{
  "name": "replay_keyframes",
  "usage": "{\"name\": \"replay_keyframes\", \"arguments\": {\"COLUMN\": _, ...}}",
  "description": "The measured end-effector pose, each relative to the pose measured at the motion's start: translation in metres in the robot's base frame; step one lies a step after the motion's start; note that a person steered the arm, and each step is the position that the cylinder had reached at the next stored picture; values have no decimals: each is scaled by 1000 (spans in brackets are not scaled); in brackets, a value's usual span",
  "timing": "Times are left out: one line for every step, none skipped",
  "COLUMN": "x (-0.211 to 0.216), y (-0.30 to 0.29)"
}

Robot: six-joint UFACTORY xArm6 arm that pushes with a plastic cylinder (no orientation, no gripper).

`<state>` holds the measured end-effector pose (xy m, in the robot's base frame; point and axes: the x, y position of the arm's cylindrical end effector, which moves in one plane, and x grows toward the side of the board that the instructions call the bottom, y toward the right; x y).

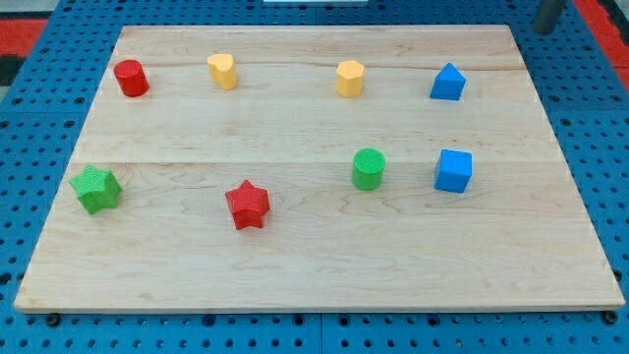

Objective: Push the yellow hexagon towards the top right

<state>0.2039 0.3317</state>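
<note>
Yellow hexagon (pixel 350 79) stands far centre on the tabletop (pixel 295 295). Our tip (pixel 543 29), a bare rod with no gripper, sits far right, well apart. We advise contact from its near-left side, keeping the push clear of the far blue block (pixel 447 83).

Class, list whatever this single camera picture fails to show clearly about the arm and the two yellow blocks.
- My tip: the rod is cut off by the view's top edge, beyond the board's top right corner; whether it touches anything cannot be told.
- Left yellow block and right yellow block: nothing unclear, the right one is the hexagon.
</note>
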Motion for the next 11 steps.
{"name": "replay_keyframes", "arguments": {"x": 1, "y": -23}}
{"name": "replay_keyframes", "arguments": {"x": 1, "y": -99}}
{"name": "replay_keyframes", "arguments": {"x": 2, "y": -194}}
{"name": "replay_keyframes", "arguments": {"x": 21, "y": -217}}
{"name": "replay_keyframes", "arguments": {"x": 69, "y": -208}}
{"name": "replay_keyframes", "arguments": {"x": 99, "y": -208}}
{"name": "replay_keyframes", "arguments": {"x": 116, "y": -224}}
{"name": "replay_keyframes", "arguments": {"x": 116, "y": -243}}
{"name": "replay_keyframes", "arguments": {"x": 141, "y": -246}}
{"name": "replay_keyframes", "arguments": {"x": 164, "y": -291}}
{"name": "replay_keyframes", "arguments": {"x": 138, "y": -317}}
